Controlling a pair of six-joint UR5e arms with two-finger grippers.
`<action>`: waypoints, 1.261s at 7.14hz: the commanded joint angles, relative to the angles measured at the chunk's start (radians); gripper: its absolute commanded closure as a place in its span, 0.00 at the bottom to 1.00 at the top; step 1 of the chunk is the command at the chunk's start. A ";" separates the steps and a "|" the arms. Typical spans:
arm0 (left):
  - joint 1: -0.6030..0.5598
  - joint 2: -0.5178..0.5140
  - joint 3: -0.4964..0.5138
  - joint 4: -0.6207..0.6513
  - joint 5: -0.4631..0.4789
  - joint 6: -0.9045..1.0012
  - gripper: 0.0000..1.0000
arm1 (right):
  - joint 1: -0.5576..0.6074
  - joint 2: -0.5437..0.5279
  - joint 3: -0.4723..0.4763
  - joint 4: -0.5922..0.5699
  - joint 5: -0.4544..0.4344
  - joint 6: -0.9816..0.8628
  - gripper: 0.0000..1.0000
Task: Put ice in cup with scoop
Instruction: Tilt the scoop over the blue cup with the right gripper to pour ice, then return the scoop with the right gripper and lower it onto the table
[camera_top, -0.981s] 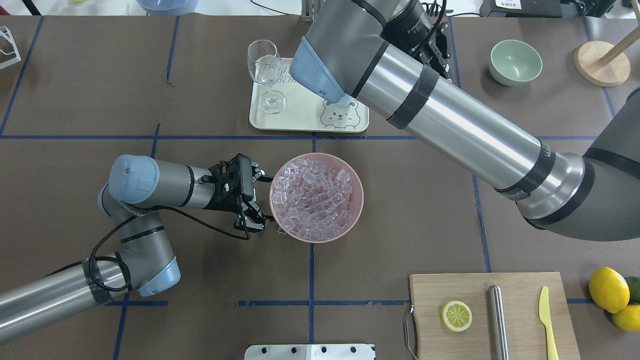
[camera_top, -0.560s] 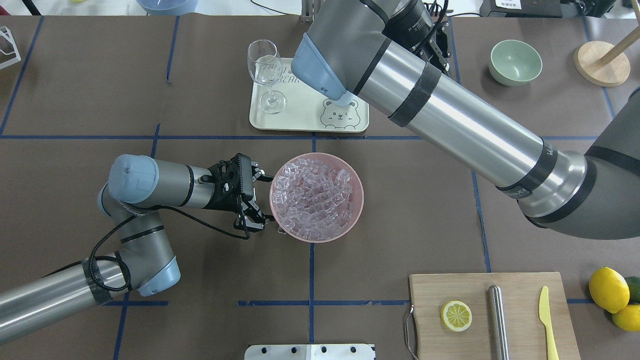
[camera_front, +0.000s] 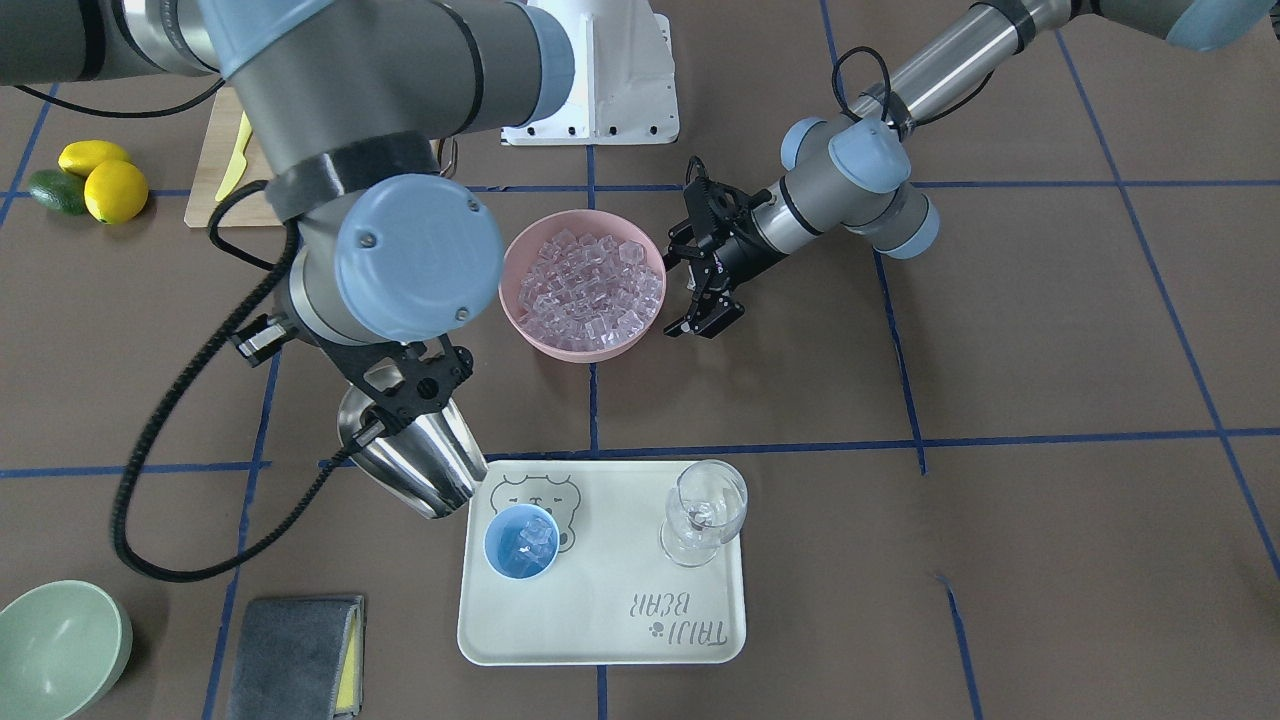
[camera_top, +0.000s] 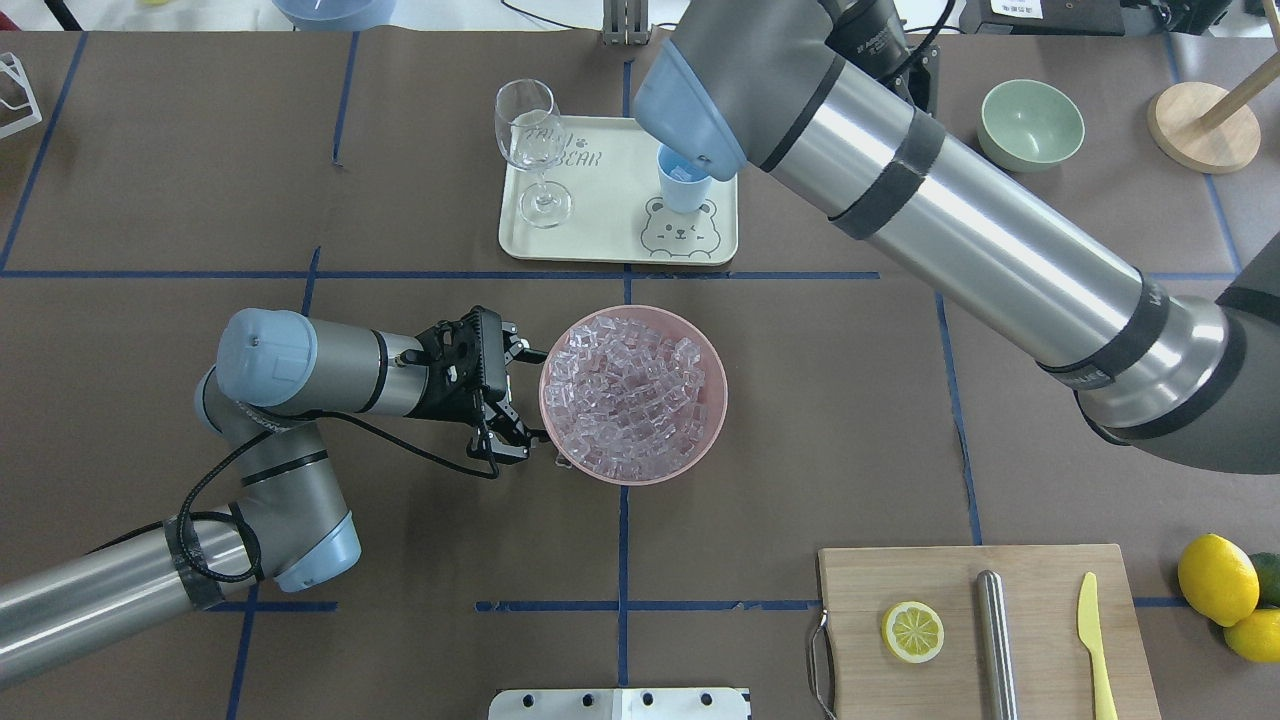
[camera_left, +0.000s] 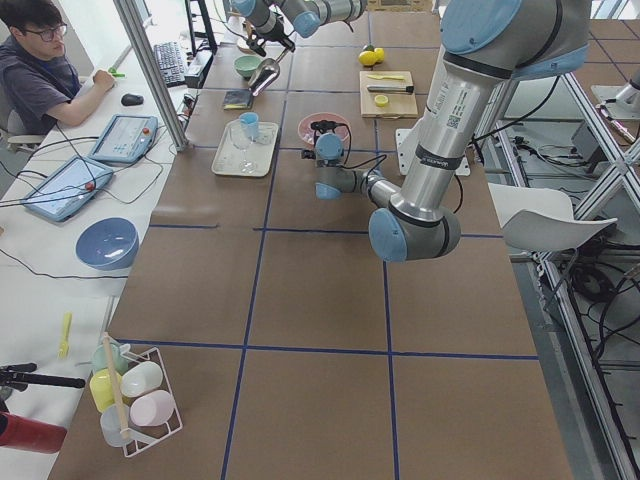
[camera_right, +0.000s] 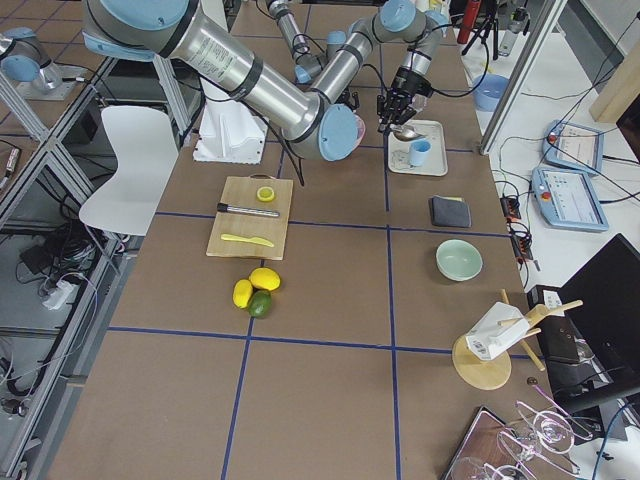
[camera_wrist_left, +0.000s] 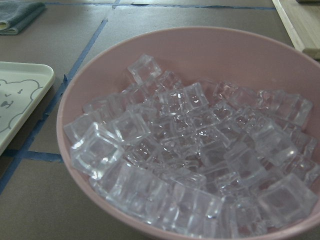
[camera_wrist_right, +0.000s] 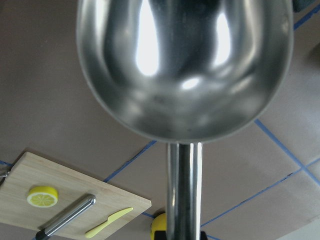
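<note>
The light-blue cup (camera_front: 521, 541) stands on the cream tray (camera_front: 600, 600) with a few ice cubes in it; it also shows in the overhead view (camera_top: 683, 188). My right gripper (camera_front: 405, 395) is shut on the handle of the steel scoop (camera_front: 415, 460). The scoop's trough tilts down beside the cup at the tray's corner. The trough (camera_wrist_right: 185, 65) looks empty. The pink bowl (camera_front: 570, 350) is full of ice (camera_front: 585, 275). My left gripper (camera_front: 672, 282) is open and empty beside the bowl's rim.
A stemmed glass (camera_front: 705, 515) stands on the tray. A pale green bowl (camera_front: 55, 645) and a grey cloth (camera_front: 295, 655) lie beyond the scoop. A cutting board (camera_top: 860, 590) holds a lemon slice, a steel cylinder and a yellow knife, with lemons (camera_top: 1218, 580) beside it.
My right arm has swung to the right in the overhead view, uncovering the blue cup on the tray. My left arm and the pink bowl have not moved.
</note>
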 joint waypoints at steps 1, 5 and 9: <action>0.000 0.000 0.000 -0.004 -0.001 0.000 0.00 | 0.045 -0.207 0.324 -0.042 0.064 0.185 1.00; 0.000 0.000 0.000 -0.004 -0.001 0.000 0.00 | 0.044 -0.530 0.715 -0.034 0.216 0.450 1.00; -0.002 0.002 0.000 -0.004 0.001 0.000 0.00 | 0.041 -0.788 0.757 0.259 0.310 0.626 1.00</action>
